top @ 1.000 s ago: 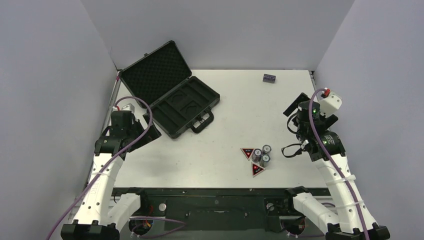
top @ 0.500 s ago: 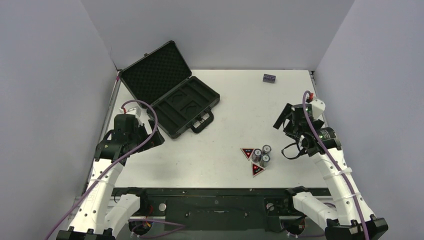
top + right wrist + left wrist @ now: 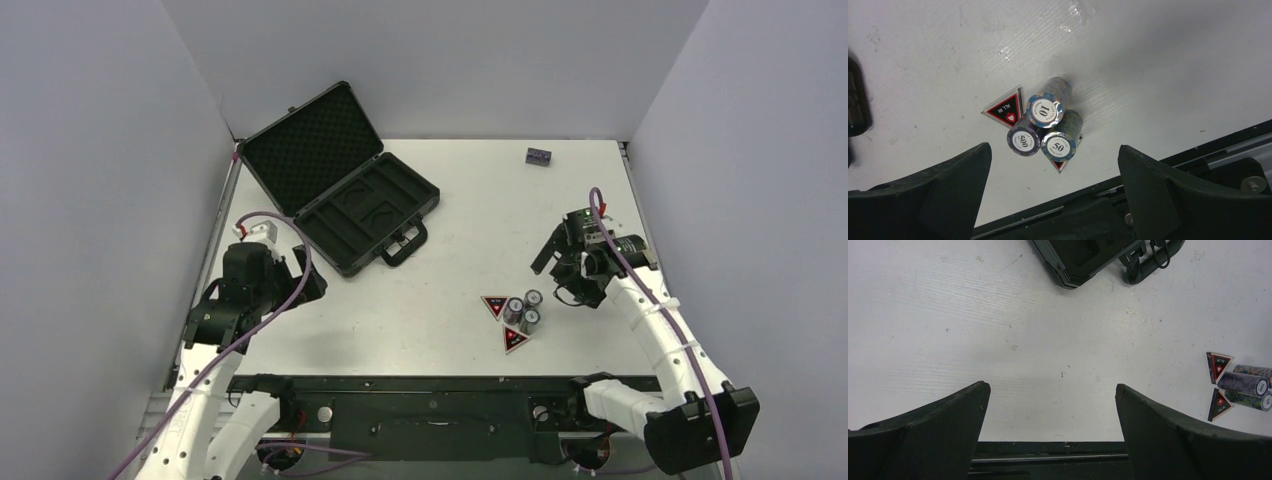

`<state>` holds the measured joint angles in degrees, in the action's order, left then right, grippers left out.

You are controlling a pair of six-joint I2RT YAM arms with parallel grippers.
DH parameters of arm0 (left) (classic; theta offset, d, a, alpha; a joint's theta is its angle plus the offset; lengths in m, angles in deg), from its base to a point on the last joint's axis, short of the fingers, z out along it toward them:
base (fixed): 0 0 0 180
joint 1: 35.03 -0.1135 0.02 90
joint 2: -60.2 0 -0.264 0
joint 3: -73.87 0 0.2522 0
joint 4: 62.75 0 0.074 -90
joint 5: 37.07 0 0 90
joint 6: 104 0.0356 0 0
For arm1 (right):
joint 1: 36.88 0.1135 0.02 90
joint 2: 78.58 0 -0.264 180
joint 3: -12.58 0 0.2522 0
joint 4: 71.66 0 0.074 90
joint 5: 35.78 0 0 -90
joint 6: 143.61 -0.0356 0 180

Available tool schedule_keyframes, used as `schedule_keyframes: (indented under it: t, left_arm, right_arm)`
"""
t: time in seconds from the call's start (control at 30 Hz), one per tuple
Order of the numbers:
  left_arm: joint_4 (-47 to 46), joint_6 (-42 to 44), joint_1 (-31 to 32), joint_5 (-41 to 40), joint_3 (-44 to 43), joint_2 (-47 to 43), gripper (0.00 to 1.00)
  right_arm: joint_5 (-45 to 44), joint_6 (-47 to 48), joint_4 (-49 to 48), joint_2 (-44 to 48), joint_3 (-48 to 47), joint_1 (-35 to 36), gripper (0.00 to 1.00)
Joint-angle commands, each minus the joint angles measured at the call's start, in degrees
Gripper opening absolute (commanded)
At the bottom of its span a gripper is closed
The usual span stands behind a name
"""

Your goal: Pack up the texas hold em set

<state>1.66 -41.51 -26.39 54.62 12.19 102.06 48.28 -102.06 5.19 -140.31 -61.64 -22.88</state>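
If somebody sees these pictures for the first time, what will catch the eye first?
The open black briefcase, foam lid raised, lies at the far left of the table. Near its front right, three chip stacks marked 10, 500 and 50 stand bunched between two red-and-black triangular tokens. The right gripper hangs open beside them.

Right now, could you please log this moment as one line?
case open | chip stacks and tokens on table | right gripper open over them | left gripper open, empty

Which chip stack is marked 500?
The leftmost stack in the right wrist view, below the ALL IN token; the 10 stack and 50 stack are further right.
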Motion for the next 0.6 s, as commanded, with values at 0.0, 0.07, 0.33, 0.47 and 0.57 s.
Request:
schedule_keyframes:
  t: [0.0,0.07,0.33,0.47,0.57]
  left_arm:
    - [-1.9,-2.3,3.6,-5.2,0.5,-2.8,0.96]
    - [-1.5,-3.0,5.1,-6.4,0.5,-3.1,0.96]
    - [-1.6,-3.3,7.2,-7.0,0.8,-3.6,0.96]
    - [-2.0,-3.3,7.1,-6.9,1.0,-2.7,0.96]
    - [-2.0,-3.3,7.1,-7.0,0.9,-1.6,0.96]
  right_arm:
    - [2.7,-4.8,0.0,-3.8,0.9,0.5,0.93]
    - [2.6,-4.8,-0.7,-5.1,1.4,0.6,0.92]
    - [1.6,-3.6,-3.5,-9.5,3.2,0.7,0.84]
    - [1.6,-4.6,-6.2,-10.2,4.6,0.7,0.78]
    - [1.6,-5.1,-8.8,-10.9,5.5,0.6,0.76]
